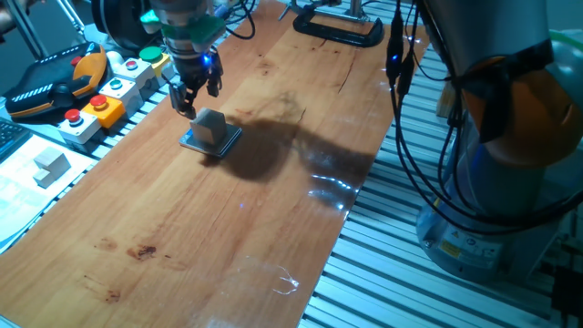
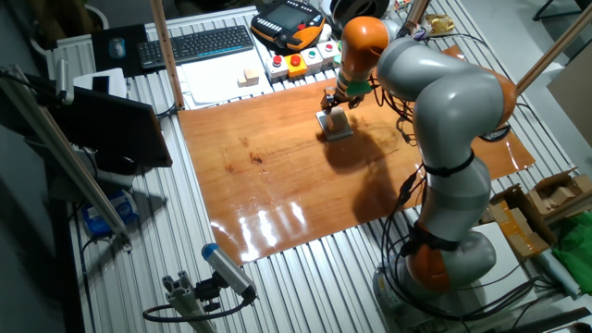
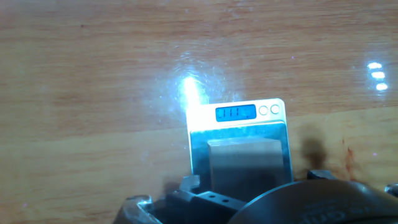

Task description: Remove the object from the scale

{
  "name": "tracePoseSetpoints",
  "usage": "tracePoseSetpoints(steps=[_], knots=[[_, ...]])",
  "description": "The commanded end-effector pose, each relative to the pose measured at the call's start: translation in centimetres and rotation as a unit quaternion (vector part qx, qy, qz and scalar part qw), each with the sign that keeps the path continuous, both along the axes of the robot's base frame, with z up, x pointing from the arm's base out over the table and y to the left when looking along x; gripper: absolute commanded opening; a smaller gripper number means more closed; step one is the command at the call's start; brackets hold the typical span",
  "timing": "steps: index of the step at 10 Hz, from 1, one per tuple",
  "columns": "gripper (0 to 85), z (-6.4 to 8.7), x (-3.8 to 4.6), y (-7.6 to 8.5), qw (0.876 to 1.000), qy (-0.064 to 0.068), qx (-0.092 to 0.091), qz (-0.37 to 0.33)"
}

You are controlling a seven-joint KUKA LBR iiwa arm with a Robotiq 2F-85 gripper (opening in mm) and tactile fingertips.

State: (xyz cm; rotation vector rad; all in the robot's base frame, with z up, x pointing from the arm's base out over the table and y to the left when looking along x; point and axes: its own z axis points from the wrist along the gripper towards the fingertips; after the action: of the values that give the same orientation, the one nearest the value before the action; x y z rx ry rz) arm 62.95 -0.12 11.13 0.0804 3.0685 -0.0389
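Note:
The object, a small pale beige-grey cube (image 1: 211, 127), sits on the scale (image 1: 197, 142), a thin flat pad with a silvery rim on the wooden table. My gripper (image 1: 197, 95) hangs just above and behind the cube, open and empty. In the other fixed view the gripper (image 2: 333, 102) is over the cube (image 2: 337, 120) and the scale (image 2: 339, 133). In the hand view the cube (image 3: 244, 165) rests on the scale (image 3: 198, 134), whose blue display is lit. A fingertip (image 3: 190, 185) shows at the cube's left side, low in the frame.
Button boxes (image 1: 102, 98) and a teach pendant (image 1: 50, 84) lie along the table's far left edge. A similar pale block (image 1: 52, 164) sits on white paper. A black clamp (image 1: 337, 32) lies at the back. The robot base (image 1: 510, 164) stands right of the table.

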Motion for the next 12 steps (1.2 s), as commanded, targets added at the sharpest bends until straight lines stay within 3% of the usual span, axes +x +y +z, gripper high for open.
tracePoseSetpoints(steps=[1,12], knots=[[85.0,-0.2,0.08,0.0,1.0,0.0,0.0,0.001],[85.0,-3.0,-0.02,-0.1,1.0,0.008,0.011,0.024]])
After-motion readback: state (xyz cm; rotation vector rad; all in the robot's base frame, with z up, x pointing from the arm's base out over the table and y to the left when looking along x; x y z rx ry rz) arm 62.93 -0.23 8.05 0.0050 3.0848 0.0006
